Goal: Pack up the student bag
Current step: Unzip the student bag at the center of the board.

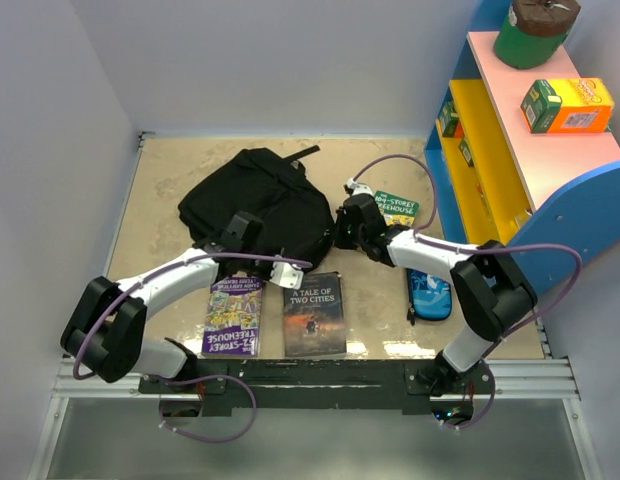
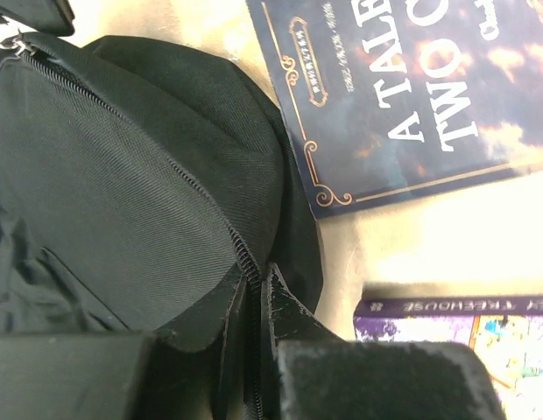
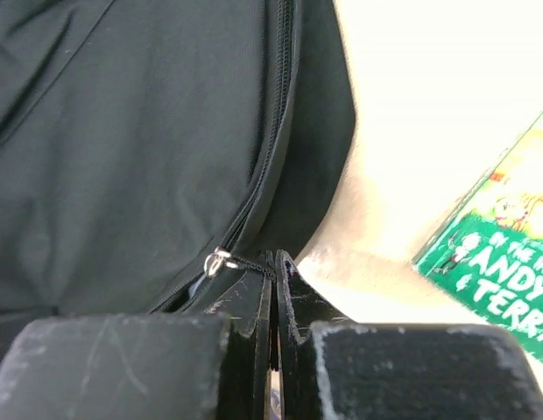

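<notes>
The step in hand looks like opening the student bag (image 1: 255,200). The books lie out on the table (image 1: 170,170), and both arms are at the bag's zipper line. The bag sits in the upper middle of the top view, a slumped black heap. "A Tale of Two Cities" (image 1: 313,313) and a purple Treehouse book (image 1: 233,315) lie below it, toward the bottom of the frame. A green Treehouse book (image 1: 395,207) lies just to its right, and a blue pencil case (image 1: 430,295) is at the lower right.

The left fingers (image 2: 276,306) are clenched almost together on a fold of the bag's fabric, right beside the zipper teeth at the bag's lower edge. The right fingers (image 3: 285,293) are pressed tight at the bag's right edge. They pinch the thin cord that runs from the silver zipper slider (image 3: 221,261).

Next, I judge, the right arm needs to draw the slider along its track while the left holds the fabric taut. Otherwise the soft bag may bunch up or drag along with the pull.
</notes>
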Robot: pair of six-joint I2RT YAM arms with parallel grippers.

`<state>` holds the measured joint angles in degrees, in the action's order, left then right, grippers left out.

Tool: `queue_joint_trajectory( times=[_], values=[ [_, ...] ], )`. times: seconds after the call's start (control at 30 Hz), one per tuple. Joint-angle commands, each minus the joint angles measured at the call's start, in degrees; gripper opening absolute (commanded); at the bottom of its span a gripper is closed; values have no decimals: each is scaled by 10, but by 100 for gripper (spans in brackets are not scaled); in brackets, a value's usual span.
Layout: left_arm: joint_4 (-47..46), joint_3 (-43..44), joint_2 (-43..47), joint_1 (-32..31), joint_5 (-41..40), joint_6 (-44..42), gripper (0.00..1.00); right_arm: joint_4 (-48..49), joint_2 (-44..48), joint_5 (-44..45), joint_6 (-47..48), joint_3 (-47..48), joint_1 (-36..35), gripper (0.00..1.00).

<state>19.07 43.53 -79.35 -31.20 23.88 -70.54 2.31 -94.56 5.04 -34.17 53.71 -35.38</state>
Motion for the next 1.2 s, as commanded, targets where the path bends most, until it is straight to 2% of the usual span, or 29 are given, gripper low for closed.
queue_joint_trajectory(
  times=[0.0,0.17,0.33,0.4,0.53,0.57,0.63,0.67,0.7,0.73,0.77,0.8,0.87,0.9,0.97,1.0,1.1,1.17],
  values=[
    [139,-6,18,9,-10,-64,0,-40,-16,77,51,60,33,0],
    [192,16,28,32,19,-117,0,-41,-63,126,82,131,53,0],
    [283,35,53,54,45,-201,0,-51,-136,136,99,221,77,0],
    [295,34,61,64,47,-215,0,-58,-153,135,109,266,81,0],
    [273,26,62,72,42,-202,1,-32,-178,125,114,293,81,0],
    [254,25,62,73,39,-188,5,-27,-178,121,114,291,82,0],
    [201,37,51,73,36,-122,18,-2,-173,98,110,274,79,0],
    [192,50,44,73,48,-94,32,6,-168,87,107,265,78,0],
    [170,83,29,73,59,-19,45,22,-157,74,99,253,75,0],
    [160,103,20,72,70,21,47,31,-151,68,97,231,73,0],
    [153,123,2,73,92,58,54,38,-147,64,97,222,71,0],
    [132,160,-8,73,103,140,67,44,-142,60,94,215,66,0],
    [106,192,-33,68,130,230,71,46,-141,54,91,199,65,0],
    [77,212,-40,64,134,308,76,51,-137,52,89,194,64,0],
    [19,208,-39,54,138,390,77,54,-135,48,87,181,62,0],
    [-42,192,-37,48,138,455,80,58,-134,46,86,177,62,0],
    [-90,198,-68,20,103,547,87,61,-128,42,86,163,60,0],
    [-121,197,-96,-4,52,574,88,61,-127,41,86,159,60,0]
  ],
)
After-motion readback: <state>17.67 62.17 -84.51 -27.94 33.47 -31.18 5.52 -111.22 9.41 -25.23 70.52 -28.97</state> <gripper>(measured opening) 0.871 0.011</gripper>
